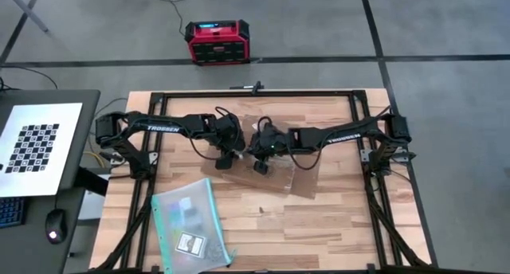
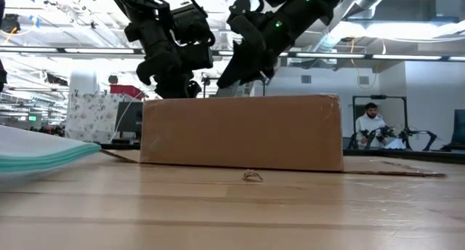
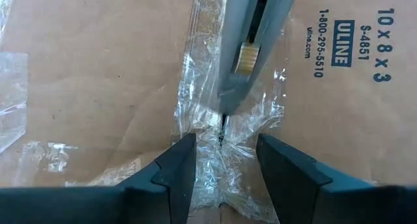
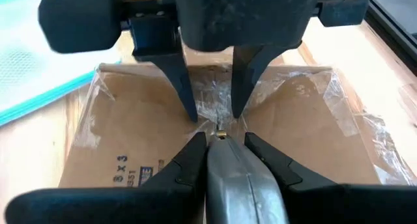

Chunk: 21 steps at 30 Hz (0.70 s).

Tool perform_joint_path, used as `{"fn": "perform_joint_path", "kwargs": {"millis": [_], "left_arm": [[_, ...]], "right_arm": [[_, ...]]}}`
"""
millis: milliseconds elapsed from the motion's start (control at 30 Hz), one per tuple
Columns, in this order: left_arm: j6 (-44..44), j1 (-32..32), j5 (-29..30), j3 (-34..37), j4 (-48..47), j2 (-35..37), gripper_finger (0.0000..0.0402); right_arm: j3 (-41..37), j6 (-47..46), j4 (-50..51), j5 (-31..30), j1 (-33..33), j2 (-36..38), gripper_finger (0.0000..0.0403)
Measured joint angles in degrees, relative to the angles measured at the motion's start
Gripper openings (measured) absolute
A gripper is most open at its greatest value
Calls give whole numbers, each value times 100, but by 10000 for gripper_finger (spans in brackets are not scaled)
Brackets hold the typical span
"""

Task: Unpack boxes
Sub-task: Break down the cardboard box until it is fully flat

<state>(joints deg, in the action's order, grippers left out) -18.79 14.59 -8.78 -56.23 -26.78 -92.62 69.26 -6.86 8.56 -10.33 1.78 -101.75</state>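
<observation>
The brown cardboard box (image 1: 303, 174) stands upside down on the middle of the table, with crinkled clear tape (image 3: 202, 87) along its top seam. My right gripper (image 4: 225, 142) comes at the box from the table's right and is shut on a grey cutter (image 3: 244, 48). Facing it, my left gripper (image 3: 225, 159) is open, one finger on each side of the taped seam, low over the box top (image 4: 130, 133). In the low view both grippers (image 2: 178, 86) (image 2: 236, 75) hang just above the box (image 2: 240, 134). My right gripper pinches the grey cutter's handle (image 4: 228, 175) between its two fingers, with the cutter lying along them and sticking out ahead. It slants down from the table's right. The blade tip (image 3: 221, 134) is on the tape at the box's middle seam. My left gripper's fingertips (image 4: 192, 113) are down at the taped top; I cannot tell whether they touch it.
A clear teal-edged pouch (image 1: 190, 222) lies on the table's near left. A red and black case (image 1: 217, 41) sits on the floor beyond the far edge. A checkerboard sheet (image 1: 36, 142) lies on the desk at left. A person (image 2: 372, 123) sits in the room behind.
</observation>
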Motion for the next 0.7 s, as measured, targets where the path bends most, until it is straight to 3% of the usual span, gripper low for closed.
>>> {"fn": "perform_joint_path", "kwargs": {"millis": [700], "left_arm": [[-13,35,15,15,-20,-11,149]], "right_arm": [[-3,-466,1940,59,14,856,71]]}}
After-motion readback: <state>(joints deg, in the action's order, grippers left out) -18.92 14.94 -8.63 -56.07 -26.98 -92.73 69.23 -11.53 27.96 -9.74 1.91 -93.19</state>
